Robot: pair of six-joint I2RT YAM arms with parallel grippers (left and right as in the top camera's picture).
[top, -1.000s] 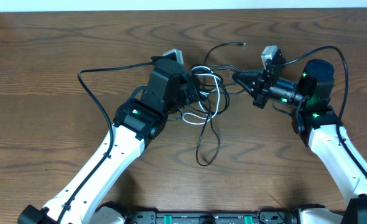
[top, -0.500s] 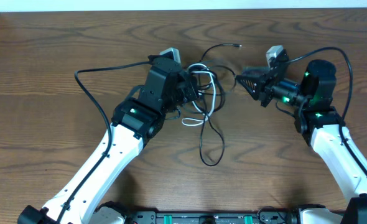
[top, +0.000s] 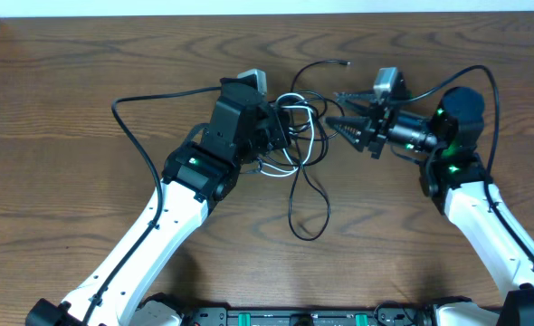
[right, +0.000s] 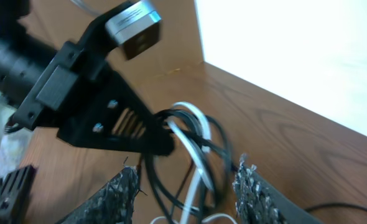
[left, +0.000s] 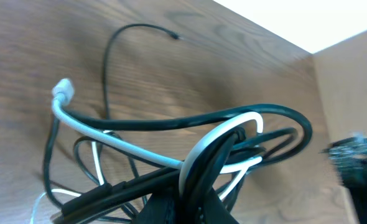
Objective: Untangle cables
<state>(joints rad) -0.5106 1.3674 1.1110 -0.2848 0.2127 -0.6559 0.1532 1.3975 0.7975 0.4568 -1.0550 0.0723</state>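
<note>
Overhead view. Item: cables [top: 303, 136], black cords and one white cord [left: 118, 142], knotted at the far centre of the table [top: 59, 72]. One black loop trails toward the near side.

Left gripper [top: 276, 133]: clenched on the knot, apparently anchoring and lifting it so the strands hang apart. Left arm: reaches diagonally from near left.

Right gripper [right: 186, 186]: jaws apart, nothing grasped, loops just ahead. Right arm: extended from the right, pointing left at the knot, likely to pick a strand.
</note>
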